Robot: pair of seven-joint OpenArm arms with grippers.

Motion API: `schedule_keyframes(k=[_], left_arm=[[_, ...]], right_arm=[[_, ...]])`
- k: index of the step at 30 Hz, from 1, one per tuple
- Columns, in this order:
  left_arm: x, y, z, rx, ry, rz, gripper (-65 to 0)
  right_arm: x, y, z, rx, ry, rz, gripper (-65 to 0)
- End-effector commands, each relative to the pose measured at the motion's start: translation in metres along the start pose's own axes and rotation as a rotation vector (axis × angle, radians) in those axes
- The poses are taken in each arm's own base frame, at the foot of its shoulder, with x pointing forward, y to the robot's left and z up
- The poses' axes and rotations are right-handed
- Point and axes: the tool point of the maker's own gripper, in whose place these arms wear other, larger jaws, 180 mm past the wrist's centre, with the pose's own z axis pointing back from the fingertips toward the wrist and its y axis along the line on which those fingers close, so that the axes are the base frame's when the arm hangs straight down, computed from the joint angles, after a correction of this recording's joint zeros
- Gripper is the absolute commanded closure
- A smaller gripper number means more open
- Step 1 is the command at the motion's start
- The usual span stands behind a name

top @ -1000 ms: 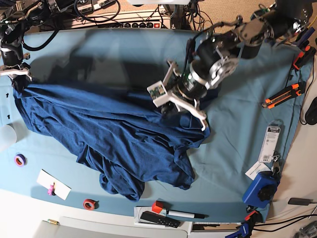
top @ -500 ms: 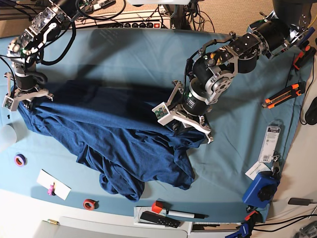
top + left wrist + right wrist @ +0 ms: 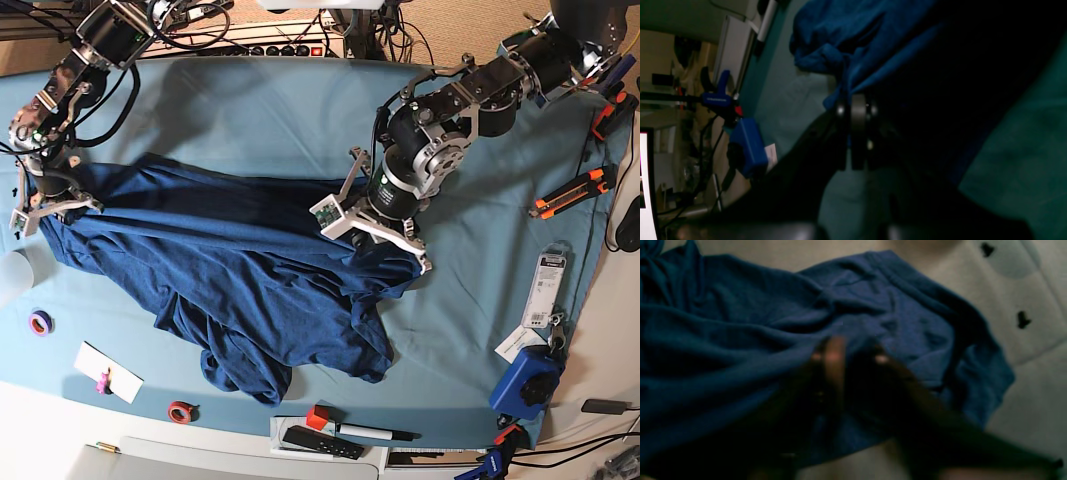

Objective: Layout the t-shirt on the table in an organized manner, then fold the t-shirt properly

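T-shirt [image 3: 255, 285] lies across the teal-blue cloth of the table [image 3: 480, 330], its upper layer drawn into a long diagonal fold between the two grippers. A second ago the far-side corner was pulled up taut by the right gripper [image 3: 68, 210]; now that gripper has come down nearer the front, and a strip of fabric shows behind the fold. Its fingers stand barely parted, still pinching the cloth above the table, so that end seems not yet placed or ready for smoothing. The left gripper [image 3: 362, 238] is closed on the other end, the knit gathered to a point at its tips (a tight pinch, by the look of its wrist view).

The navy jersey is soft and heathered, with a stitched hem band at the right gripper's end and loose, rippled lobes slumping towards the front. Folding proper looks barely begun; those ripples could get trapped in a crease. Beyond the shirt, the cover is faintly wrinkled, with a red tape roll [image 3: 183, 413] and a white-barrelled marker [image 3: 370, 432] near the front edge.
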Motion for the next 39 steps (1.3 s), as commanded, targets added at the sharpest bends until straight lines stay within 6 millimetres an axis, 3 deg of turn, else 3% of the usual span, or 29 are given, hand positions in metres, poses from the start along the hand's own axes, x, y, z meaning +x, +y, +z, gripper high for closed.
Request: schedule_keyframes(k=[1, 2, 4, 6, 11, 16, 22, 25, 28, 32, 35, 39], left_arm=[[0.01, 0.015, 0.002, 0.047, -0.036, -0.002, 0.0], [0.01, 0.015, 0.002, 0.047, -0.037, -0.002, -1.3], [0.01, 0.015, 0.002, 0.046, -0.037, -0.001, -17.0], [0.01, 0.016, 0.002, 0.055, -0.037, 0.012, -26.6], [0.01, 0.02, 0.002, 0.074, -0.037, 0.038, -27.0], [0.01, 0.019, 0.002, 0.073, -0.037, 0.04, -27.0], [0.01, 0.018, 0.002, 0.065, -0.038, 0.044, -27.0], [0.01, 0.016, 0.002, 0.055, -0.038, 0.051, -27.0], [0.009, 0.013, 0.003, 0.05, -0.034, 0.053, -27.0], [0.004, 0.004, 0.004, 0.032, -0.021, 0.058, -27.0], [0.003, 0.003, 0.004, 0.029, -0.019, 0.06, -27.0], [0.003, 0.003, 0.004, 0.03, -0.019, 0.059, -27.0]], right_arm=[[0.022, 0.001, 0.003, 0.024, -0.06, 0.024, -22.9], [0.021, 0.004, 0.004, 0.042, -0.05, 0.035, -26.1], [0.019, 0.006, 0.004, 0.065, -0.031, 0.036, -26.6], [0.021, 0.005, 0.006, 0.078, -0.022, 0.029, -26.6], [0.03, -0.014, 0.018, 0.093, -0.065, -0.102, -26.6], [0.029, -0.054, 0.048, 0.115, -0.161, -0.378, -26.6], [-0.015, -0.102, 0.083, 0.017, -0.214, -0.63, -26.5], [-0.035, -0.111, 0.087, -0.046, -0.192, -0.662, -26.5], [-0.037, -0.112, 0.084, -0.072, -0.197, -0.677, -26.5], [-0.026, -0.102, 0.07, -0.073, -0.194, -0.661, -26.5], [-0.022, -0.084, 0.049, -0.032, -0.162, -0.66, -26.5], [-0.037, -0.065, 0.017, 0.028, -0.103, -0.733, -26.5]])
